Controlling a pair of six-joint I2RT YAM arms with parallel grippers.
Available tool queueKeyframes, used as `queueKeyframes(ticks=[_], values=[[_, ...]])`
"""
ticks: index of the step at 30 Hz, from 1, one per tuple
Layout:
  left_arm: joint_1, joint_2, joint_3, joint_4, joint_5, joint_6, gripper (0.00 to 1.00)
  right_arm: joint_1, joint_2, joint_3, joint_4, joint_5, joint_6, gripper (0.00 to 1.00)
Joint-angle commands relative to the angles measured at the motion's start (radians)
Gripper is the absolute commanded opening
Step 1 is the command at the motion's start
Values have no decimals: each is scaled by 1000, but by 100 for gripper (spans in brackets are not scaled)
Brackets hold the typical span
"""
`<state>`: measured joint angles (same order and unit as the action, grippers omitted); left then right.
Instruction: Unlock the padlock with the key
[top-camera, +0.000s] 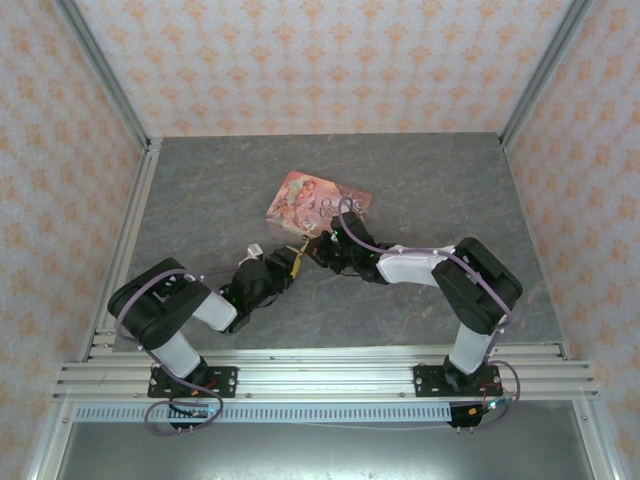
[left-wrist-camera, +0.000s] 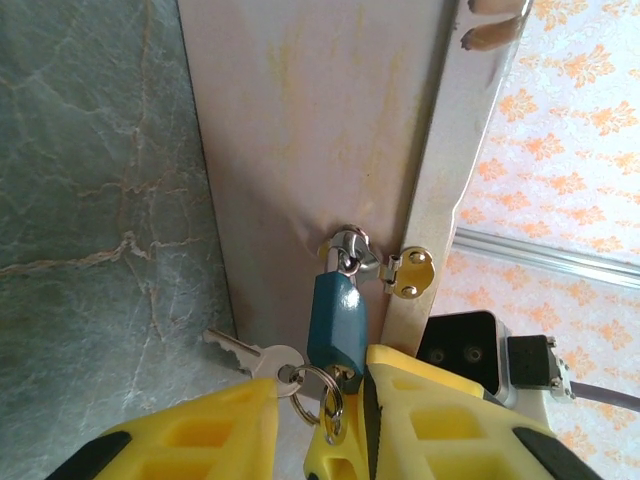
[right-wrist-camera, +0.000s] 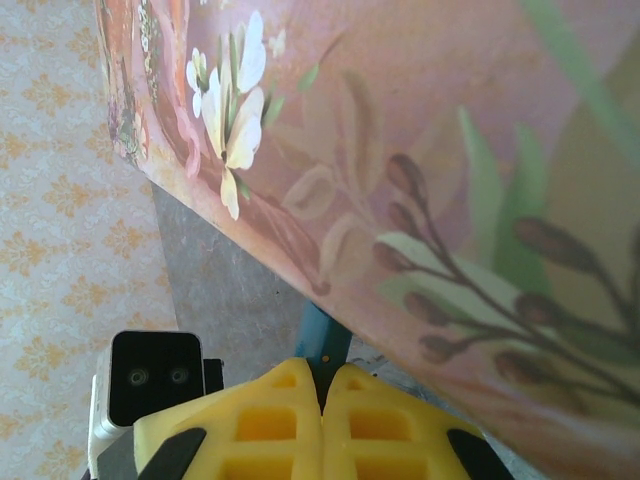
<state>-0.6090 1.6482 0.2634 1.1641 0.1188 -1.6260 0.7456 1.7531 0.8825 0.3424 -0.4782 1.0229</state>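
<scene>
The right fingers (right-wrist-camera: 270, 430) are pressed together, with the padlock (left-wrist-camera: 335, 320) seen just off their tips. The left fingers (left-wrist-camera: 200, 440) are set either side of its base, presumably to steady it; whether it is clamped cannot be told. The padlock is hung from the hasp (left-wrist-camera: 350, 245) of the tin (left-wrist-camera: 300, 120), and the key (left-wrist-camera: 240, 350) is ringed beside it.

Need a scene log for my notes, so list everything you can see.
tin box: one, pink with painted flowers, mid-table, beyond both arms' tips.
hasp: one, silvery, on the tin's edge.
padlock: one, blue-teal, hanging from the hasp.
key: one, silvery, beside the padlock's lower end, on the ring.
key ring: one, silvery, under the padlock.
table: one, grey marbled, under everything.
walls: three, pale with orange pattern, around the table.
arms: two, black and white, reaching from the near edge.
left fingers: two, yellow, apart, ring between them.
right fingers: two, yellow, pressed together, padlock just past their tips.
</scene>
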Motion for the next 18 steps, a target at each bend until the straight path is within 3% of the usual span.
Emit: queueKeyframes(ticks=[1,6,9,18], values=[[-6,22,21,73,-8,-11,27,3,13,-11,27,-3,53,0],[-6,38,27,81,1,-15,15,3,21,-10,38,-8,63,0],[-6,49,27,91,-3,-18,0,5,26,-10,46,-12,69,0],[-6,74,38,95,11,27,0,11,33,-16,63,-23,94,0]])
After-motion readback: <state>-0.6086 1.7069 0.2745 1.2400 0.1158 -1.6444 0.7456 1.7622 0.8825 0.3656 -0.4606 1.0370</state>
